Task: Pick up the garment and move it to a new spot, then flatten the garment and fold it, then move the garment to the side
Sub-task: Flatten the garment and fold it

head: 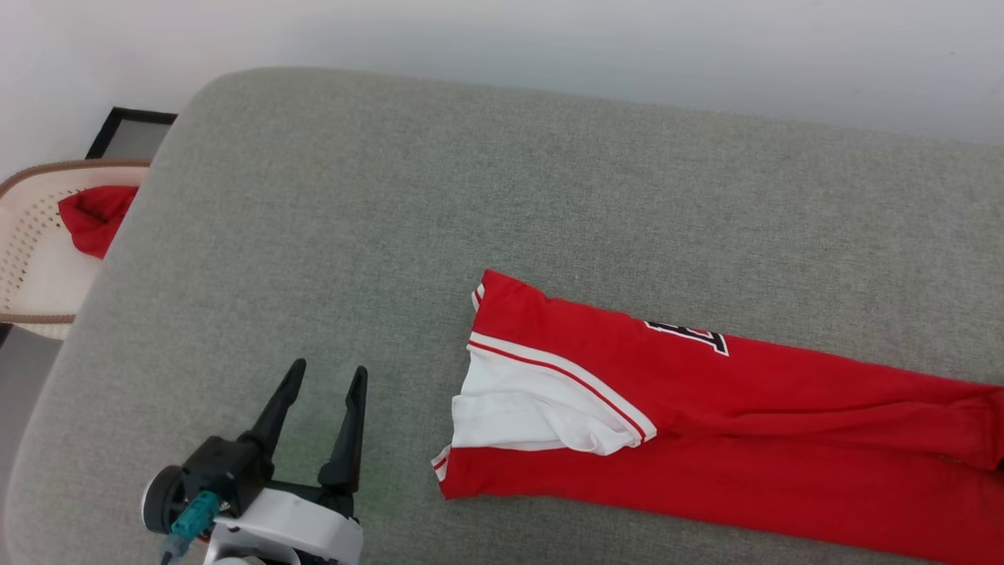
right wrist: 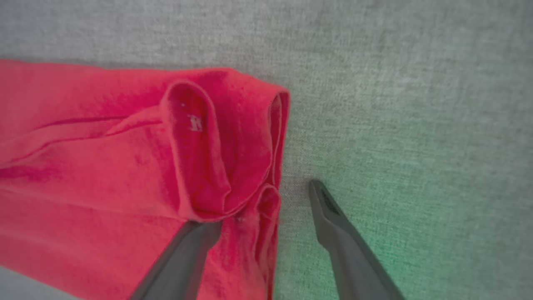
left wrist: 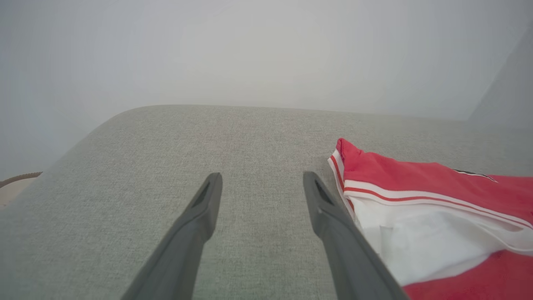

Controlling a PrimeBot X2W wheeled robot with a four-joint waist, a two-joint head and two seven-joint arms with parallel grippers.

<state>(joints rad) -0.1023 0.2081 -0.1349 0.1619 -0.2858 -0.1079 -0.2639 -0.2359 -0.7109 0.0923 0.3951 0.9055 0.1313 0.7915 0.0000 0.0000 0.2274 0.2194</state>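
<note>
head view: the shirt [head: 706, 439] lies on the grey cushion [head: 392, 196] as a long red strip, on the cushion's near right part and running off its right side. a white sleeve [head: 525, 412] with striped trim is folded on top at the strip's left end, and part of a black number [head: 690, 336] shows at the far edge. the left gripper [head: 329, 367] hovers over bare cushion beside that sleeve end, fingers spread wide, holding nothing. past the cushion's left edge stands a pale woven basket [head: 31, 235] with a red cloth [head: 94, 216] in it.

left wrist view: the left gripper [left wrist: 262, 177] is wide open over bare cushion [left wrist: 208, 137]; the shirt [left wrist: 437, 183] lies just beside its right-hand finger.

right wrist view: the right gripper [right wrist: 262, 204] is spread apart at the shirt's [right wrist: 104, 166] rumpled red end. one finger's tip meets a rolled fold of cloth, the other stands over bare cushion [right wrist: 416, 104], with the shirt's edge between them. nothing is pinched.
</note>
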